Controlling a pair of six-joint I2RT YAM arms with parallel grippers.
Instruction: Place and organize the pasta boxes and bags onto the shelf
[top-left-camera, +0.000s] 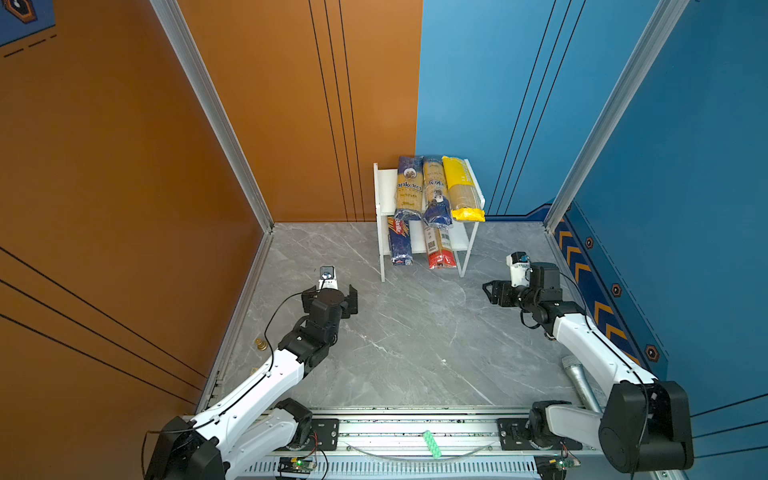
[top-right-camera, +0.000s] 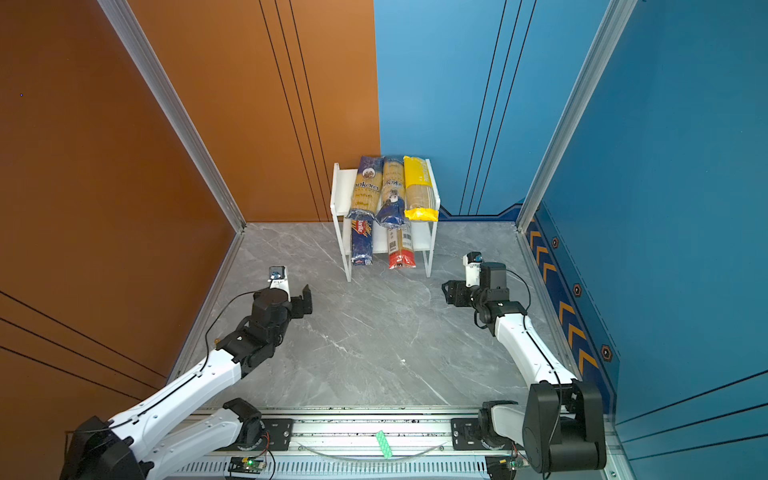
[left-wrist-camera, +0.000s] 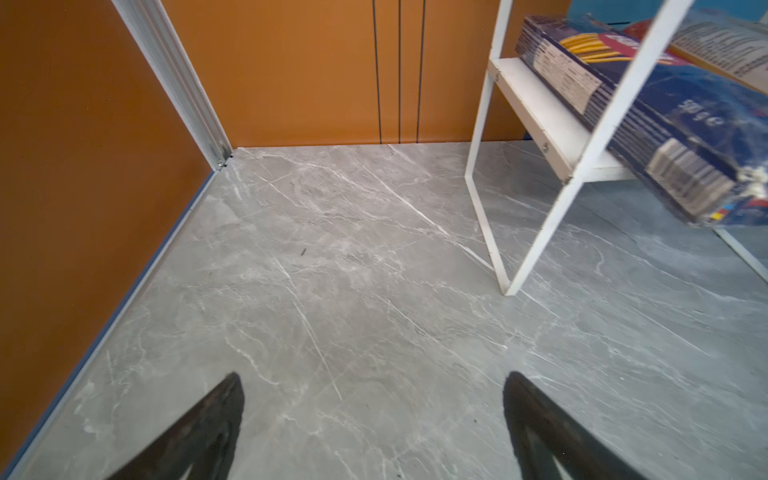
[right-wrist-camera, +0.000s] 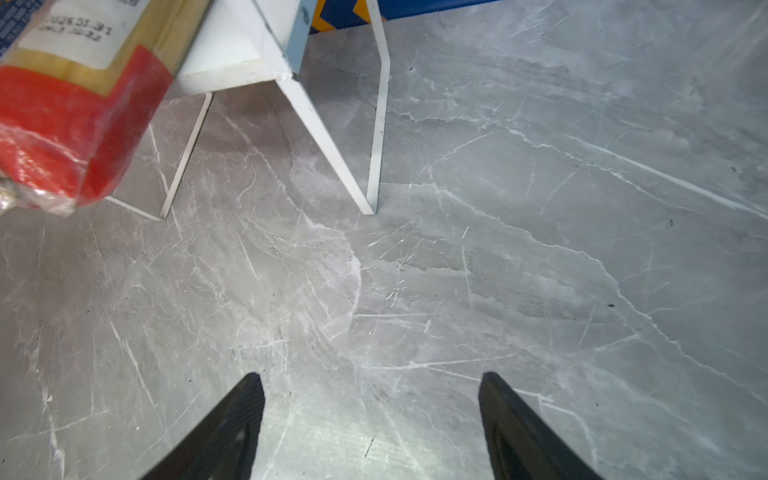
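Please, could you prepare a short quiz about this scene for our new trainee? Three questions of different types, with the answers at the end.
1. True or false: the left tool holds a pasta pack.
2. On the lower board of the shelf, which pack lies beside the Barilla pack? A) a green pack B) the clear pack with red ends C) a white carton
3. Fill in: ___ packs lie on the top board.

Key: 1 false, its jaws stand open and empty; 2 B; 3 three.
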